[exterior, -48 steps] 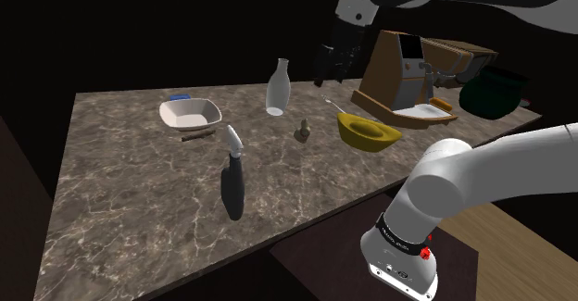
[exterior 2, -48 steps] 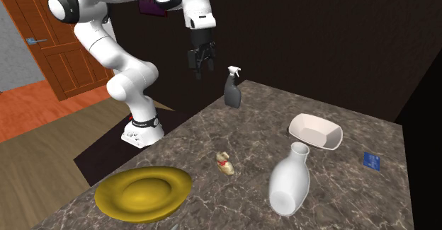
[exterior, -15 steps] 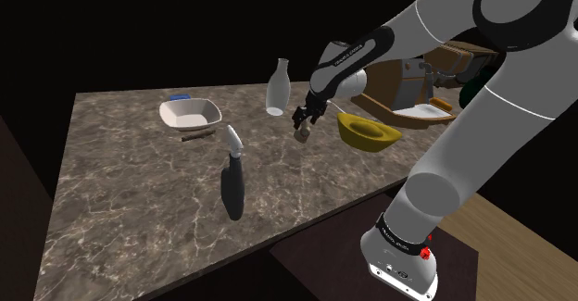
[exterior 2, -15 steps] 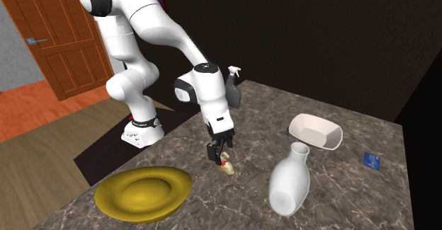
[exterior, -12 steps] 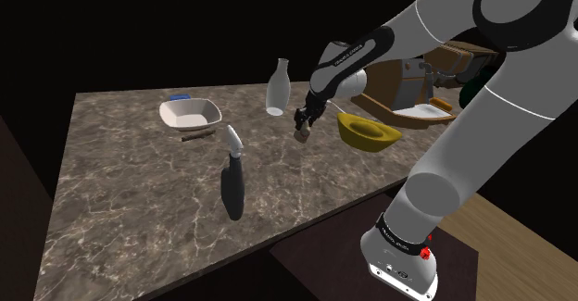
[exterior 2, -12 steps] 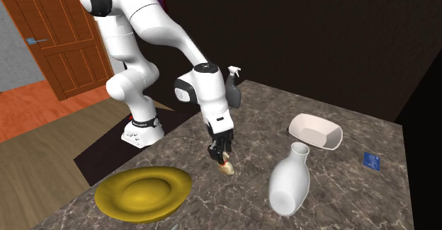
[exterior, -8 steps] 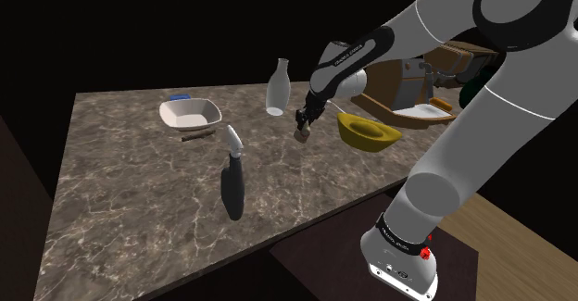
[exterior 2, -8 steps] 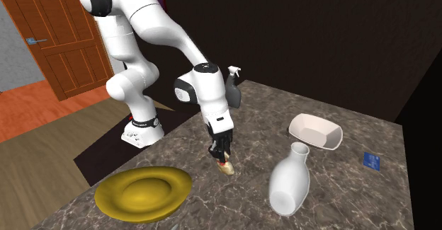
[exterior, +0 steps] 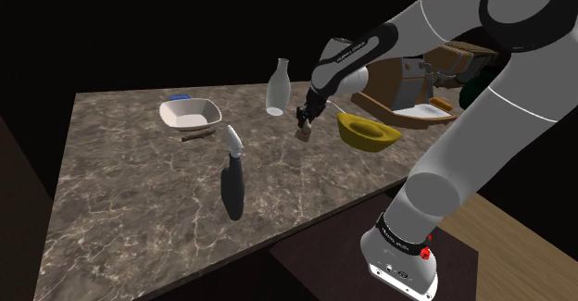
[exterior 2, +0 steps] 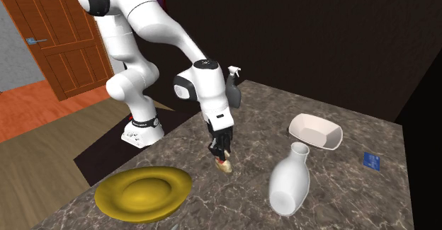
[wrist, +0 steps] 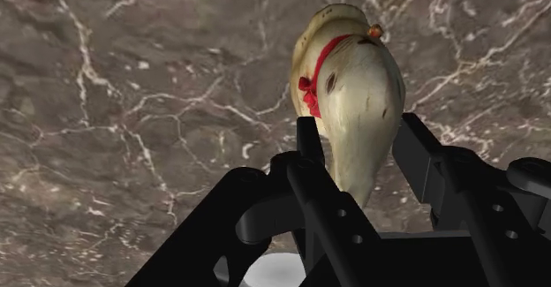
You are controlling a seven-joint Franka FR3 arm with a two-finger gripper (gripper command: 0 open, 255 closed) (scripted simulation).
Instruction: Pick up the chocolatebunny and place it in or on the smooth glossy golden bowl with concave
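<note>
The chocolate bunny (wrist: 353,91) is pale cream with a red ribbon at its neck. My gripper (wrist: 359,132) is shut on it, one black finger on each flank. In the shoulder view the gripper (exterior: 303,122) holds the bunny (exterior: 302,131) just above the marble tabletop (exterior: 139,188), a short way to that view's left of the golden bowl (exterior: 369,132). In the second exterior view the gripper (exterior 2: 221,153) and bunny (exterior 2: 225,165) hang beyond the wide golden bowl (exterior 2: 144,192), which sits near the table's front corner.
A white vase (exterior: 278,88), a white dish (exterior: 191,114) and a dark spray bottle (exterior: 232,174) stand on the table. A brown coffee machine (exterior: 405,77) is behind the golden bowl, a dark green pot (exterior: 491,94) beside it. A small blue card (exterior 2: 370,161) lies far off.
The fingers, open around the bunny a second ago, have closed on it. The hand has since risen slightly with the bunny.
</note>
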